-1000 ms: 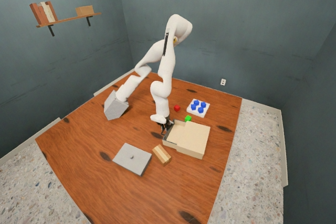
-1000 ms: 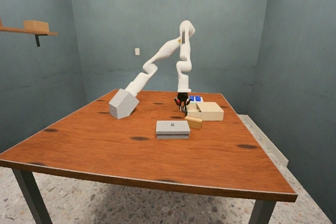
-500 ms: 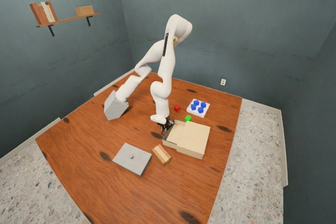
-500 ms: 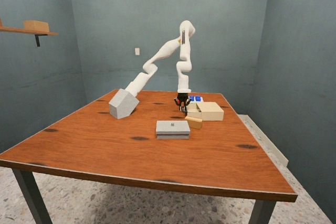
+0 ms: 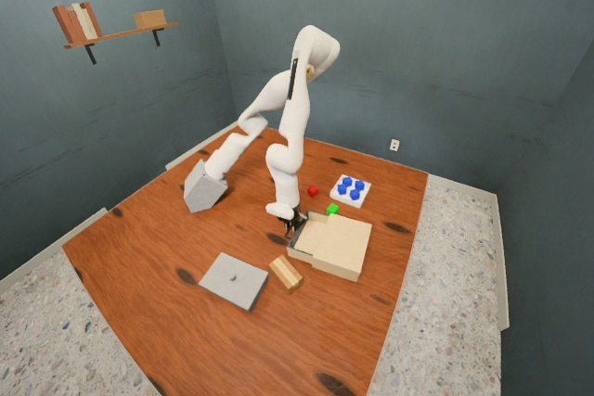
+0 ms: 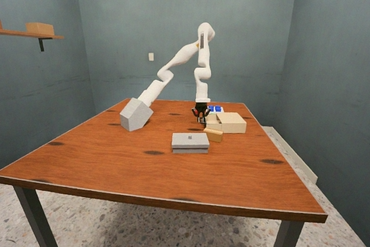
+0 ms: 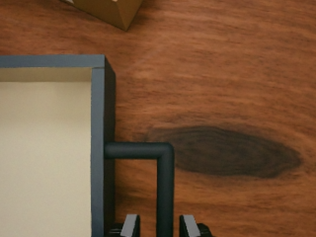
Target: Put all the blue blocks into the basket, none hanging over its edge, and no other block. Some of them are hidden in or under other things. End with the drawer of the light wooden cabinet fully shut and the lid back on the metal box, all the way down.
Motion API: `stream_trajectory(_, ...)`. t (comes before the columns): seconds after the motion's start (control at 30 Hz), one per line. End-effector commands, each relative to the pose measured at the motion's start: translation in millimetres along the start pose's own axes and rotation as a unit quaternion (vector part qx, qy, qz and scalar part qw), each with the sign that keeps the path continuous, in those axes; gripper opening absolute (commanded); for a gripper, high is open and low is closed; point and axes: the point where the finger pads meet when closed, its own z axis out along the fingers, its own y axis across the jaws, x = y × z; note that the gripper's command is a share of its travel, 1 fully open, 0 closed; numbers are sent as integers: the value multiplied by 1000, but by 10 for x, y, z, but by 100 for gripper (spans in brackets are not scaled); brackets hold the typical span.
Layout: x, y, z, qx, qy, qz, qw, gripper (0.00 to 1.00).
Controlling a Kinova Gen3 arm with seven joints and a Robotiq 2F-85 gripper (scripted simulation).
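Note:
The light cabinet point(image 5: 342, 245) point(image 6: 234, 123) has its drawer point(image 5: 309, 233) point(image 7: 44, 158) pulled out; the part of the drawer floor in the wrist view is bare. My gripper point(image 5: 289, 232) point(image 6: 201, 119) point(image 7: 160, 226) is partly open, its fingers on either side of the dark drawer handle point(image 7: 165, 193), with a gap on each side. Several blue blocks point(image 5: 355, 194) point(image 6: 218, 108) sit in the white basket point(image 5: 346, 200) behind the cabinet. The grey lid point(image 5: 223, 273) point(image 6: 191, 143) lies on the metal box point(image 6: 189, 150). The box's inside is hidden.
A green block point(image 5: 331, 210) stands between cabinet and basket. A red block point(image 5: 313, 190) lies left of the basket. A striped wooden piece point(image 5: 286, 274) point(image 6: 213, 135) point(image 7: 109, 7) lies between the metal box and the cabinet. The arm's grey base point(image 5: 203, 188) point(image 6: 136, 115) is at the left.

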Motion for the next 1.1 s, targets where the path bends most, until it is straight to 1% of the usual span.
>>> stream_trajectory(0.0,0,3,9,0,1,0,1000,30)
stream_trajectory(0.57,0,3,9,0,1,0,1000,30)
stream_trajectory(0.7,5,-61,8,1,1,-1,1000,30)
stream_trajectory(1.0,5,-67,8,1,1,-1,1000,30)
stream_trajectory(1.07,5,-100,4,1,1,-1,1000,30)
